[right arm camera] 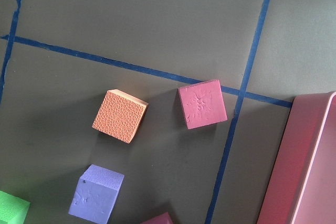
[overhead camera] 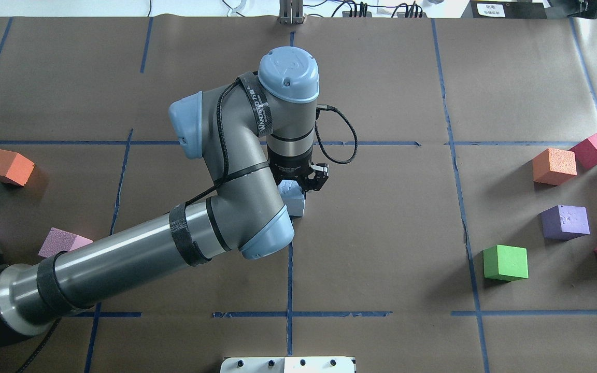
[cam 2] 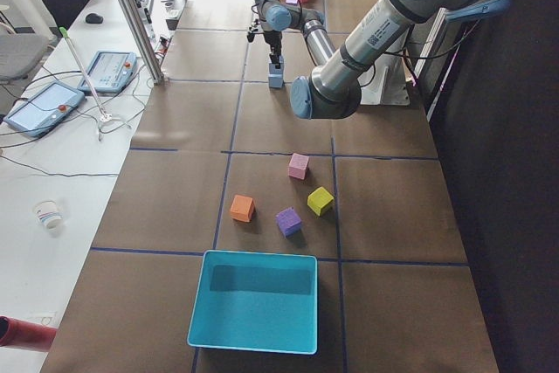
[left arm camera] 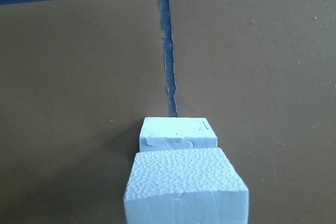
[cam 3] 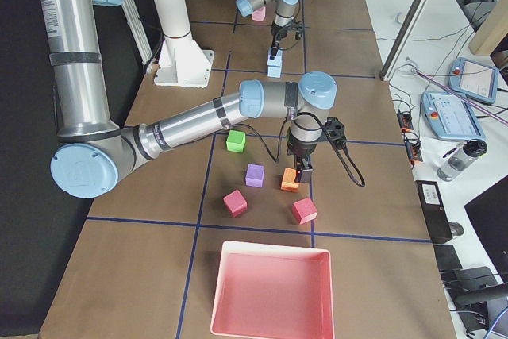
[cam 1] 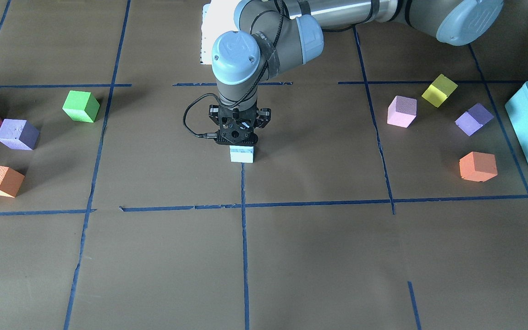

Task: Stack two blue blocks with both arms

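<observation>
Step in hand: placing, by my reading. One blue cube is held over the other and the stack is not yet made.
Left tool (cam 1: 239,141): upright directly above the lower blue block and clamped on the upper blue block. Its fingers lie outside the wrist view, so I judge the grip from the cube hanging raised there.
Upper blue block (left arm camera: 186,187): above the lower blue block and much nearer the wrist lens. I cannot tell whether the two touch.
Lower blue block (left arm camera: 178,134): flat on the worktop (cam 1: 314,256), at the end of a tape line (left arm camera: 169,51).
Right tool (cam 3: 304,168): well apart from the lower blue block, on the robot's right of it. I cannot tell whether its fingers are apart or together.
Next move: probably a straight descent with edges squared to the lower blue block, then release. The foam looks light, so a skewed drop could tip it.
Left wrist view: this view shows part of the lower blue block's top face uncovered beyond the upper one.
Overhead view: the left arm (overhead camera: 138,264) hides most of both cubes.
Right wrist view: no blue cube shows, only an orange cube (right arm camera: 119,116) and others beside a pink tray (right arm camera: 310,166).
</observation>
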